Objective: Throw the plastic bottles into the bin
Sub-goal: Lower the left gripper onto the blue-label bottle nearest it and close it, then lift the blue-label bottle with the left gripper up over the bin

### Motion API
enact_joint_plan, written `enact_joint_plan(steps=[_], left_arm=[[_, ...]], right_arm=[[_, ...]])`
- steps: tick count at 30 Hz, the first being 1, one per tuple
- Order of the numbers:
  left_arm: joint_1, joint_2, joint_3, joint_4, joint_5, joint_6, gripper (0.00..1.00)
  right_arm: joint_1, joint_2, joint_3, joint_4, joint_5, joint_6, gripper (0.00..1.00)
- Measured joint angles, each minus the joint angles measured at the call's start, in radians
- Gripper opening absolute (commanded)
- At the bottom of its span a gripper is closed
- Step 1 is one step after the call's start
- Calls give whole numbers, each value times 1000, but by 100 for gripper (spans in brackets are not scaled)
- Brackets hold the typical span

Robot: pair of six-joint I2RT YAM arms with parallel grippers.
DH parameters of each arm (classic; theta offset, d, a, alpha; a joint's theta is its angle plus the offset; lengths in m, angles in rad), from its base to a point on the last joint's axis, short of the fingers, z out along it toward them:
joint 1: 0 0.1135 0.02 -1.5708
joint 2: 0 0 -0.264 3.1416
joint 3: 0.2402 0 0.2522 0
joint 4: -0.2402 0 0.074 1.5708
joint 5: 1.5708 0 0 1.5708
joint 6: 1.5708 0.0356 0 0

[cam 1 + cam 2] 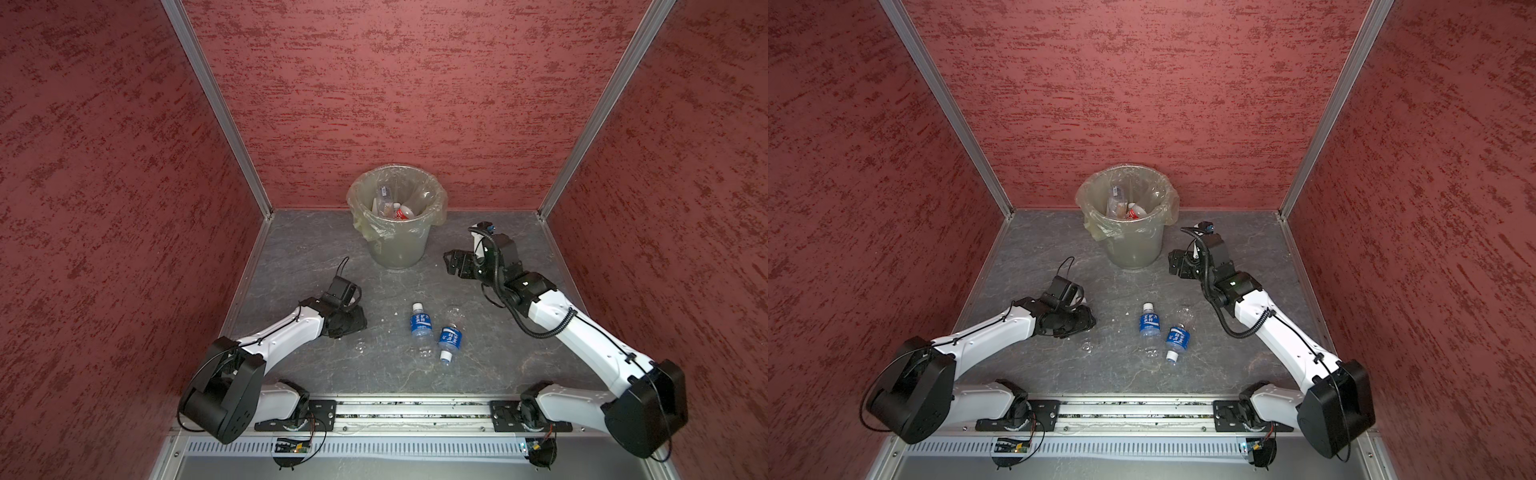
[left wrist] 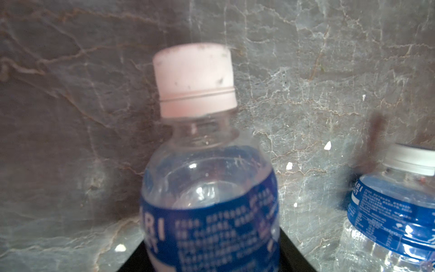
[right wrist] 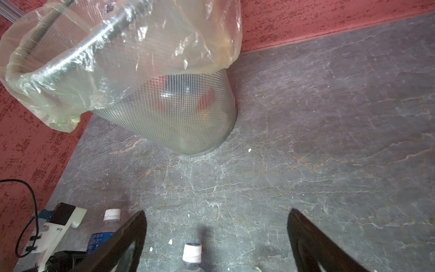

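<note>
1 bottle [image 2: 209, 212] is being gripped at its label by left gripper [image 1: 355, 319] (likely light, crushable, slick); right gripper [image 3: 216, 223] gaping, empty.

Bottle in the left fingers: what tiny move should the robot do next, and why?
Probably lift it a little. The left fingers press both sides of the bottle, low by the table, and the bin stands taller and farther back, so the bottle must rise to clear its rim.
</note>
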Motion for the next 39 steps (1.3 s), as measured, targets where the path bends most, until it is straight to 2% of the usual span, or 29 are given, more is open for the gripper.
enact_joint_plan(steps=[11, 26, 39], left_arm=[[1, -45, 6, 9, 21, 6, 49], [1, -338, -5, 56, 21, 37, 49], [-1, -522, -9, 87, 21, 85, 50]], right_arm=[[0, 0, -5, 0, 0, 2, 88], [0, 0, -44, 2, 0, 8, 89], [0, 0, -57, 0, 0, 16, 90]])
